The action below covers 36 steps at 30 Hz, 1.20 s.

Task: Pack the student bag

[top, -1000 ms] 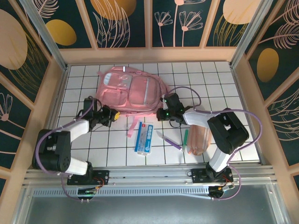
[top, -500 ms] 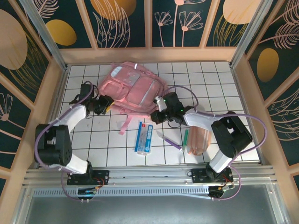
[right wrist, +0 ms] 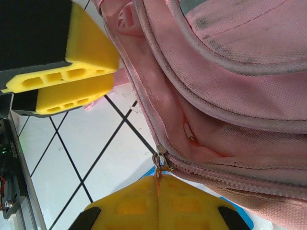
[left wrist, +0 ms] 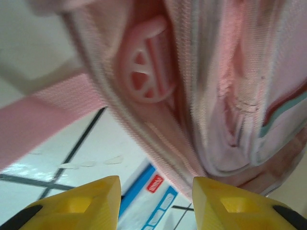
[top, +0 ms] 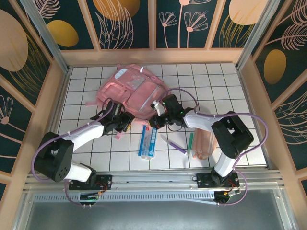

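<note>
The student bag (top: 132, 91), a big pink backpack, lies tilted at the back middle of the tiled table. My right gripper (top: 156, 118) is at its near right corner, shut on the zipper pull (right wrist: 158, 171) of a partly open zip. The bag's fabric (right wrist: 230, 81) spreads above the fingers. My left gripper (top: 125, 122) sits at the bag's near edge, open, with nothing between its yellow fingers (left wrist: 91, 201). Past them I see the bag's seam (left wrist: 211, 105), a pink strap (left wrist: 43, 120) and a pink plastic buckle (left wrist: 144, 72).
A blue-and-white box (top: 148, 141) lies just in front of the bag, between both grippers. A purple pen (top: 173, 143), a green pen (top: 190, 140) and a peach pencil pouch (top: 204, 143) lie to the right. Wooden walls ring the table.
My left gripper opened, let go of the bag and swung from its left side round to its near edge. The bag turned and slid. The right gripper stayed shut on the pull.
</note>
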Each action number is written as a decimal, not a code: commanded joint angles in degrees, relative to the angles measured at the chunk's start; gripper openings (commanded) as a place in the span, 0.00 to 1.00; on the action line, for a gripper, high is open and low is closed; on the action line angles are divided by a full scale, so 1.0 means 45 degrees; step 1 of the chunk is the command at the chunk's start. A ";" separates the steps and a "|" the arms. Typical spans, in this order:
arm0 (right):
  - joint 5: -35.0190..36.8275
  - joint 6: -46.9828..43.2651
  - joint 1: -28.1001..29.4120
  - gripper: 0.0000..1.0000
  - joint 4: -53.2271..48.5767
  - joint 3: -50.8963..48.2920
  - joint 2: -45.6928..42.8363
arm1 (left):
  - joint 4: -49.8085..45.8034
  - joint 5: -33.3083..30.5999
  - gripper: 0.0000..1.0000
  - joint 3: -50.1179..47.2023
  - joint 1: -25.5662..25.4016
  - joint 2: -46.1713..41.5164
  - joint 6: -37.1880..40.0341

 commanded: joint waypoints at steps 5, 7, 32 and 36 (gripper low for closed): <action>0.0055 -0.0345 0.0289 0.00 0.0189 -0.0116 -0.0030 | 0.3273 -0.0621 0.40 0.0138 -0.1357 0.1694 -0.2986; 0.0171 -0.0272 0.0303 0.00 0.0256 -0.0260 -0.0136 | 0.3442 -0.0449 0.33 0.0404 -0.1433 0.2245 -0.3026; 0.2891 0.0731 0.0680 0.10 0.0393 -0.0223 -0.0092 | 0.3636 0.1159 0.00 0.1019 -0.1457 0.2505 -0.2528; 0.2881 0.0526 0.0591 0.00 -0.0374 -0.0142 -0.0414 | 0.3826 0.1137 0.00 0.0687 -0.1337 0.2399 -0.2429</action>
